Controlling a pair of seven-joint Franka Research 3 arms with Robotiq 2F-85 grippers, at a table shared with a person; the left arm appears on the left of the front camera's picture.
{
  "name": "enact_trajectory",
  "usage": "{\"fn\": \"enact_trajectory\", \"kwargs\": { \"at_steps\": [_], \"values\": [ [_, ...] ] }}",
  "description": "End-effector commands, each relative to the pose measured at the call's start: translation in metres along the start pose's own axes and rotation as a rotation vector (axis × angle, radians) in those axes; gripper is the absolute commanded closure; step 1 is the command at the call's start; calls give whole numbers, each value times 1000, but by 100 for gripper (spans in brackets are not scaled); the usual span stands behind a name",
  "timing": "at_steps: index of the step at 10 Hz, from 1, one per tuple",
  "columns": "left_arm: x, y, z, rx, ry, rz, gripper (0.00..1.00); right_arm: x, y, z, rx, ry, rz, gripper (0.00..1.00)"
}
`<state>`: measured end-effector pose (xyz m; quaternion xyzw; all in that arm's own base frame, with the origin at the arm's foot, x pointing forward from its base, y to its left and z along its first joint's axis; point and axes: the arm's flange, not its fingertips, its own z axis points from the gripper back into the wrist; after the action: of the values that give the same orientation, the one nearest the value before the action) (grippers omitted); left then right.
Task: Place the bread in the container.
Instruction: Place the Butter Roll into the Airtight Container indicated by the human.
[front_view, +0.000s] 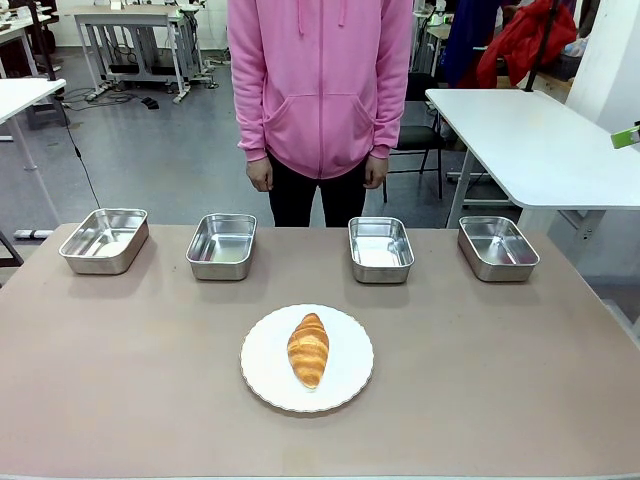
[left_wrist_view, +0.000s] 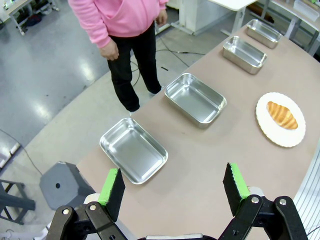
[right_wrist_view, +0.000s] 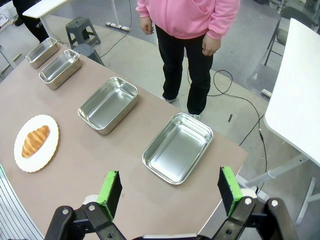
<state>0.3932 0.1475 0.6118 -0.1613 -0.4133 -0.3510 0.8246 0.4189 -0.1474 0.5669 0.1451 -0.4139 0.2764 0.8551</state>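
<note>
The bread (front_view: 308, 349) is a golden-brown croissant lying on a round white plate (front_view: 262, 378) at the middle front of the table. Several look-alike steel trays stand empty in a row behind it: far left (front_view: 104, 240), left of middle (front_view: 221, 245), right of middle (front_view: 380, 248), far right (front_view: 497, 247). I cannot tell which one is the container. My left gripper (left_wrist_view: 172, 187) hangs open high above the table's left end, over a tray (left_wrist_view: 134, 150), with the bread (left_wrist_view: 283, 114) far off. My right gripper (right_wrist_view: 168, 192) is open above the right end tray (right_wrist_view: 177, 147); here too the bread (right_wrist_view: 35, 140) is far off.
A person in a pink hoodie (front_view: 320, 85) stands at the far edge, hands (front_view: 260, 178) down at the sides. Another white table (front_view: 530, 140) stands at the back right. Bare tabletop (front_view: 500, 380) surrounds the plate.
</note>
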Motion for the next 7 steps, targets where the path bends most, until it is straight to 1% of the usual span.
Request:
{"fn": "enact_trajectory", "kwargs": {
  "at_steps": [1,7],
  "values": [
    [1,-1,1,-5,-7,-7,0,0,-3,-1,10,-27,12,0],
    [1,-1,1,-5,-7,-7,0,0,-3,-1,10,-27,12,0]
  ]
}}
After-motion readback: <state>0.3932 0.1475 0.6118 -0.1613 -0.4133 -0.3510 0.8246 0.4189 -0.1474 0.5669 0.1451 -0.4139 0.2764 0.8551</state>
